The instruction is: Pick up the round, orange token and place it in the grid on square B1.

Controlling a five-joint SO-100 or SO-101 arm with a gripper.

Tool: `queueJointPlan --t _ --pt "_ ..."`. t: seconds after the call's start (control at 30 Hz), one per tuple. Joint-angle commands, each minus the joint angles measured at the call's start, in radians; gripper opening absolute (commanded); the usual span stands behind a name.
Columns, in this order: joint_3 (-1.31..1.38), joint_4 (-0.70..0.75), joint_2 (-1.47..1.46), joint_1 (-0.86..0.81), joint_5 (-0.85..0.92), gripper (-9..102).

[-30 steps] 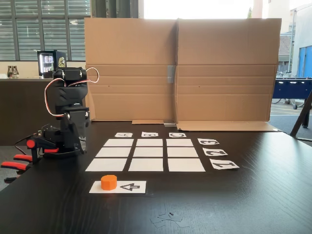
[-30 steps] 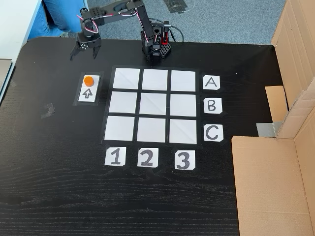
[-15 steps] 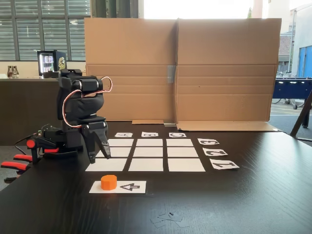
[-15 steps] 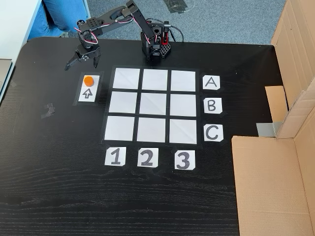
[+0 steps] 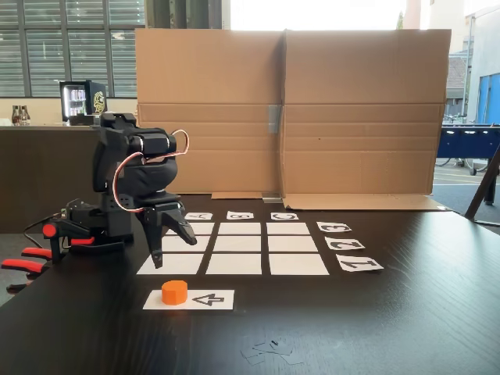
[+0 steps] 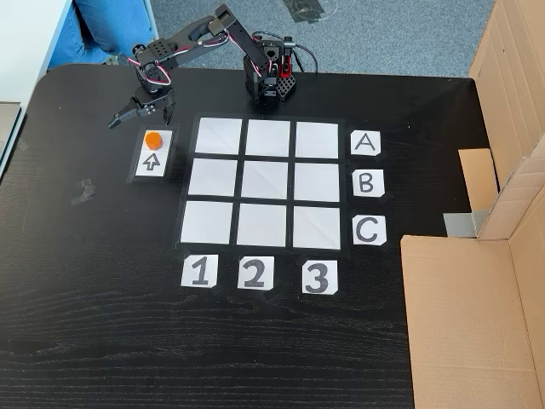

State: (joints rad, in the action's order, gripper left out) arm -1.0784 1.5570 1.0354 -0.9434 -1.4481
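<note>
Your gripper [image 6: 140,115] hangs with jaws spread, empty, just short of the token.

You have one round, orange token [image 6: 153,140], a flat-topped stub, sitting on the arrow strip [image 5: 205,299] beside the grid [image 6: 268,182] of nine white squares, six label cards bordering it, on a black table [image 6: 102,324] against cardboard walls [image 5: 289,109].

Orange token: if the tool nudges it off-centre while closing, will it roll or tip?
The orange token probably won't roll: it sits flat-topped on the arrow strip. Squat shape suggests sliding, not tipping. Likely rigid and light. The tool hangs open beside it.
</note>
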Motion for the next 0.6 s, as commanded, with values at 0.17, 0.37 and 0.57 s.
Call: queueJointPlan --t 0.17,0.37,0.57 --pt "0.095 -0.009 -0.066 0.020 0.002 76" --pt "0.133 -0.011 -0.118 0.029 0.002 76" --pt "0.163 -0.012 -0.155 0.035 -0.002 76"
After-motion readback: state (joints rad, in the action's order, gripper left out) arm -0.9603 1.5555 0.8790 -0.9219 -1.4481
